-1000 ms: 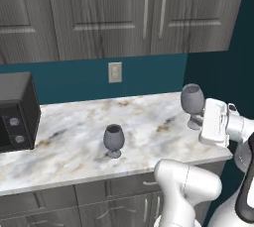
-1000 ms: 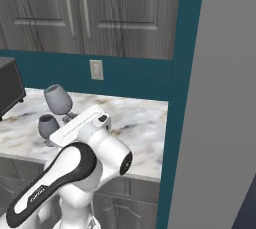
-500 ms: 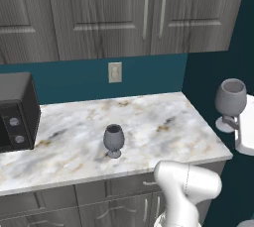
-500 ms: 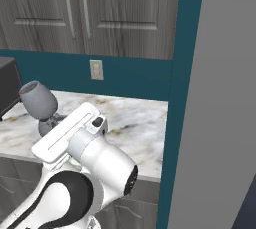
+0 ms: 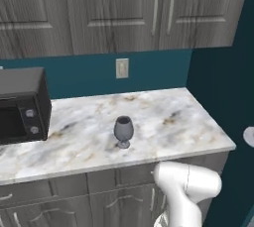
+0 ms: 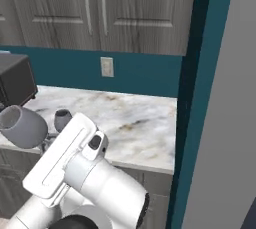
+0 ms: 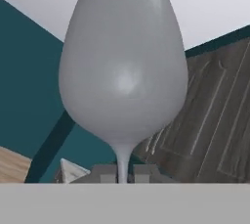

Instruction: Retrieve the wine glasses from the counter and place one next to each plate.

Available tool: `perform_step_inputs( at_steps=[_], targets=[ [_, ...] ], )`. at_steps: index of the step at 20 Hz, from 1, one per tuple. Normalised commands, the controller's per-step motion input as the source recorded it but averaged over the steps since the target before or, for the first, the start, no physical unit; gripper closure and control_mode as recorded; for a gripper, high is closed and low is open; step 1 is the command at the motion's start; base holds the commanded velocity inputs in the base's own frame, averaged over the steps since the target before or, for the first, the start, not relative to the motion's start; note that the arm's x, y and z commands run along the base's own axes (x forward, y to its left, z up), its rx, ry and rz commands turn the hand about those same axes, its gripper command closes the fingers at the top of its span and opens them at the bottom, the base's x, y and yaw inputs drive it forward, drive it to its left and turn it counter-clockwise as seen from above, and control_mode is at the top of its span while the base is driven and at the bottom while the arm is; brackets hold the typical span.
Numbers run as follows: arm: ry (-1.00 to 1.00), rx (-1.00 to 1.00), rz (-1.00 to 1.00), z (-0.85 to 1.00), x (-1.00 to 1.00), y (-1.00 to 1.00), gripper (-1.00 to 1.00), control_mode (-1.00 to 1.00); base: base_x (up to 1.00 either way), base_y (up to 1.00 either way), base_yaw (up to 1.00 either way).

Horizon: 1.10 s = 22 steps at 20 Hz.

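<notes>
Lifted off the counter since earlier, one wine glass sits clamped by its stem in the claw; the second glass stands mid-frame.

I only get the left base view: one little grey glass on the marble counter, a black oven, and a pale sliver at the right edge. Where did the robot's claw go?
Observer: The claw shows in the hand view, shut on the stem of a second wine glass.
Operator: Is that glass over the counter?
Observer: In the right base view it hangs in the air at the counter's front edge, mouth up, above the cabinets.
Operator: And my glass?
Observer: From the right, that glass stands upright just behind the held one, untouched.
</notes>
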Motion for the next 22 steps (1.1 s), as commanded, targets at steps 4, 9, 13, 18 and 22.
perform_step_inputs(
  at_steps=[4, 9, 13, 18, 22],
  targets=[
    [0.0, 0.0, 0.0, 0.0, 0.0, 0.0, 1.0, 1.0, -0.44, 1.0, 0.15],
    [0.0, 0.0, 0.0, 0.0, 0.0, 0.0, 1.0, 1.0, -0.41, 0.98, 0.53],
    [0.0, 0.0, 0.0, 0.0, 0.0, 0.0, 1.0, 1.0, -0.22, 0.66, 0.92],
    [0.0, 0.0, 0.0, 0.0, 0.0, 0.0, 1.0, 1.0, -0.08, 0.49, 0.96],
    [0.0, 0.0, 0.0, 0.0, 0.0, 0.0, 1.0, 1.0, 0.0, 0.12, 1.0]
  ],
)
